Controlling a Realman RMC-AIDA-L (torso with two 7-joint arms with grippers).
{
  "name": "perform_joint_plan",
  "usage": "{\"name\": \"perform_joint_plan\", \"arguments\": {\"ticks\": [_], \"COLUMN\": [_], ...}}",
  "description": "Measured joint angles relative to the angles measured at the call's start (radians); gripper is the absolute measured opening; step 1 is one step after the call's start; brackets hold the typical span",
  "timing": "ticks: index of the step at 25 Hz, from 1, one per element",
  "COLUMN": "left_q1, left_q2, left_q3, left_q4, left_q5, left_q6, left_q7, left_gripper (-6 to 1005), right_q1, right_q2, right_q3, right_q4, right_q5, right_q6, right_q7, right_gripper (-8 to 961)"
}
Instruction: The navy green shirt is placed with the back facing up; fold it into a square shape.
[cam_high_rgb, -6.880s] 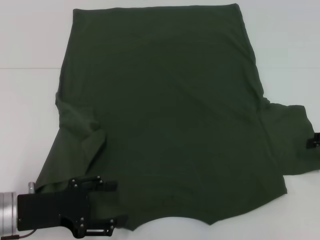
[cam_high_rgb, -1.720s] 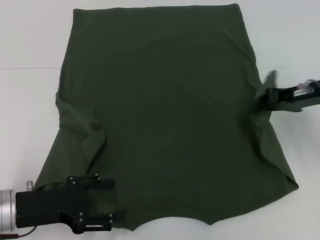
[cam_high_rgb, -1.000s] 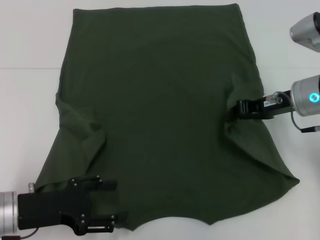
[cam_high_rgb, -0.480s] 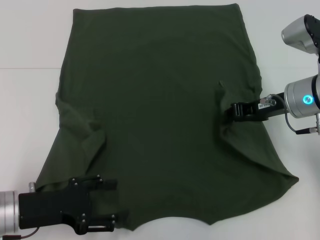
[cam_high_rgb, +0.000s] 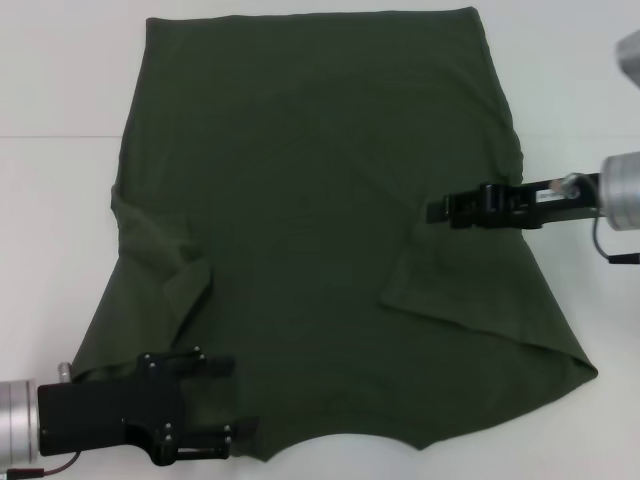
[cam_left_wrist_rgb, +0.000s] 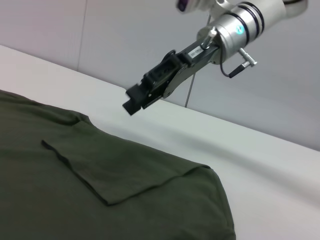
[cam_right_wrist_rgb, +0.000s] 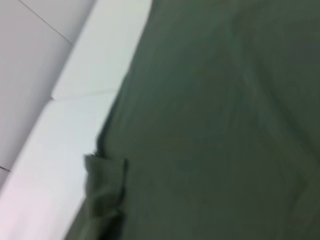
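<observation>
The navy green shirt (cam_high_rgb: 320, 180) lies spread on the white table, plain side up. Its right sleeve (cam_high_rgb: 450, 275) is folded inward and rests flat on the body; the left wrist view shows the same flap (cam_left_wrist_rgb: 115, 170). My right gripper (cam_high_rgb: 437, 211) hovers just above the shirt beside that flap, open, holding nothing, and it also shows in the left wrist view (cam_left_wrist_rgb: 132, 101). My left gripper (cam_high_rgb: 230, 398) sits low at the shirt's near left corner, open, with nothing between its fingers. The right wrist view shows shirt cloth (cam_right_wrist_rgb: 225, 125) and white table.
The left sleeve (cam_high_rgb: 165, 265) lies bunched and partly folded over at the shirt's left side, also seen in the right wrist view (cam_right_wrist_rgb: 105, 185). White table (cam_high_rgb: 60, 200) surrounds the shirt, with a seam line running across it.
My right gripper carried the right sleeve inward over the shirt, then let it go; the sleeve now lies flat. The gripper has risen and moved well to the left. The left arm has not moved.
</observation>
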Motion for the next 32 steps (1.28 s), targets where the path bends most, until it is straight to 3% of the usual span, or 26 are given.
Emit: {"name": "perform_joint_plan", "arguments": {"ticks": [7, 15, 22, 32], "left_q1": [-0.016, -0.017, -0.004, 0.017], "left_q2": [0.017, 0.040, 0.041, 0.022], "left_q3": [-0.022, -0.108, -0.104, -0.095], "left_q4": [-0.009, -0.010, -0.010, -0.028], "left_q5": [-0.001, 0.000, 0.007, 0.063], "left_q6": [0.020, 0.090, 0.081, -0.021], "left_q7": [-0.103, -0.137, -0.122, -0.044], "left_gripper": [826, 828, 827, 824], "right_q1": [-0.090, -0.232, -0.366, -0.408], "right_q2": [-0.014, 0.020, 0.082, 0.081], "right_q3": [0.066, 0.088, 0.101, 0.092], "right_q4": [0.032, 0.038, 0.054, 0.183], "right_q5": [0.184, 0.287, 0.296, 0.286], "right_q6": [-0.135, -0.312, -0.380, -0.277], "right_q7": [-0.272, -0.788, -1.242, -1.542], "right_gripper": [596, 900, 902, 904]}}
